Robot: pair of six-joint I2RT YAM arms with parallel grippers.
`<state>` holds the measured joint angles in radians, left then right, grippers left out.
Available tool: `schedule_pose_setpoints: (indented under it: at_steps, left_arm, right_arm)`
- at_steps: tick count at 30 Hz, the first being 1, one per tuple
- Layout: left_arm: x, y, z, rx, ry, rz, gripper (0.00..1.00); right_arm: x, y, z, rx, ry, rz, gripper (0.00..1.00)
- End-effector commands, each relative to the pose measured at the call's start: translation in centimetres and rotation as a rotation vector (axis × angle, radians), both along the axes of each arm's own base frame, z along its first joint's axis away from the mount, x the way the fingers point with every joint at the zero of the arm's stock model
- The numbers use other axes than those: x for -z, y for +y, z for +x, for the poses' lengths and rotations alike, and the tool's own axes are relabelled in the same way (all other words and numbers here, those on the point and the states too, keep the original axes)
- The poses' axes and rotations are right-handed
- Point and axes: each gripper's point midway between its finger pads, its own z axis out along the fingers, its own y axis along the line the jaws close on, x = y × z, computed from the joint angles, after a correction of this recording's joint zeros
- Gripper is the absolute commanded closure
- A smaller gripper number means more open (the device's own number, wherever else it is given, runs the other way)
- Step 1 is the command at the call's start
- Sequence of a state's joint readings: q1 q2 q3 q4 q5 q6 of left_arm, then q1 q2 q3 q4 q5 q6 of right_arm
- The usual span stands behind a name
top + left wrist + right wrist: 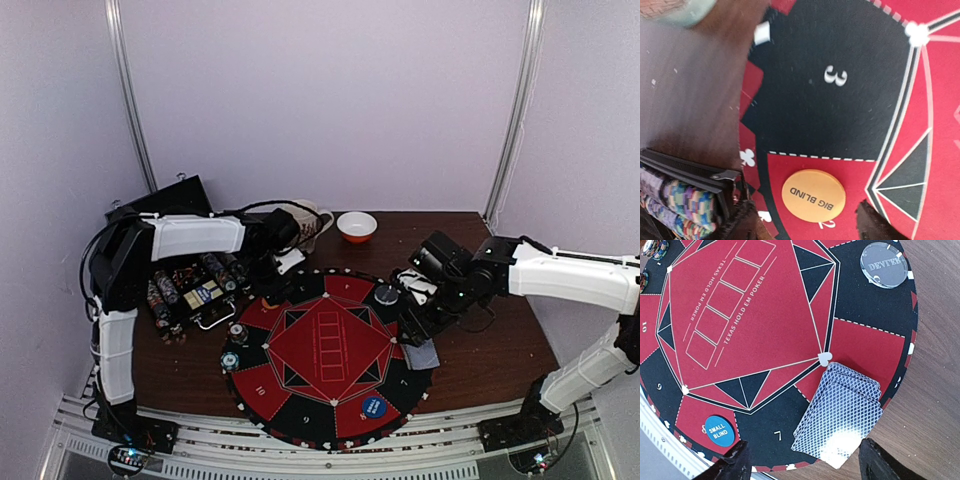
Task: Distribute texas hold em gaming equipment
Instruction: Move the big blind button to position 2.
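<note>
An orange "BIG BLIND" disc (813, 195) lies flat on a red segment of the round felt mat (840, 115). My left gripper (810, 225) hangs open over it, with a gap between the disc and each fingertip. In the top view the left gripper (283, 267) is at the mat's far left rim. A fanned stack of blue-backed cards (840, 412) rests on the mat's edge, one corner over the table. My right gripper (802, 467) is open, above the stack and empty. Also on the mat are a blue "SMALL BLIND" disc (719, 431) and a clear dealer disc (883, 264).
A black case (190, 290) holding rows of striped chips lies open left of the mat (330, 400). Two small chip stacks (234, 346) sit on the mat's left rim. An orange bowl (357, 227) and a mug (312, 220) stand at the back.
</note>
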<state>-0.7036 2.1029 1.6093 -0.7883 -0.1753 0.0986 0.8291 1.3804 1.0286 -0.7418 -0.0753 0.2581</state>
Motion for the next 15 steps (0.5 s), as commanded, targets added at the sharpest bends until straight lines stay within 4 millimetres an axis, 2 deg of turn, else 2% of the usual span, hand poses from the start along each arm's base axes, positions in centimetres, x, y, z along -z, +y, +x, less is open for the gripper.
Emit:
schedule_pose_setpoints:
  at_steps: [1, 6, 9, 12, 15]
  left_arm:
    - [-4.9, -1.2, -0.1, -0.033, -0.034, -0.126, 0.24]
    - [-6.6, 1.7, -3.1, -0.170, 0.008, -0.124, 0.16]
    - [-6.9, 3.7, -5.6, -0.252, 0.045, -0.126, 0.11]
    - [-5.7, 5.4, -7.9, -0.298, 0.099, -0.099, 0.05]
    - [-4.2, 6.5, -9.2, -0.325, 0.130, -0.074, 0.02]
  right_arm:
    - [-0.6, -0.3, 0.2, 0.003, -0.008, -0.011, 0.24]
    - [-0.5, -0.1, 0.2, 0.000, -0.007, -0.009, 0.25]
    - [-0.4, 0.0, 0.3, -0.004, -0.007, -0.008, 0.24]
    - [-0.4, 0.1, 0.3, -0.011, -0.008, -0.007, 0.24]
    - [-0.3, 0.0, 0.3, -0.015, -0.006, -0.011, 0.24]
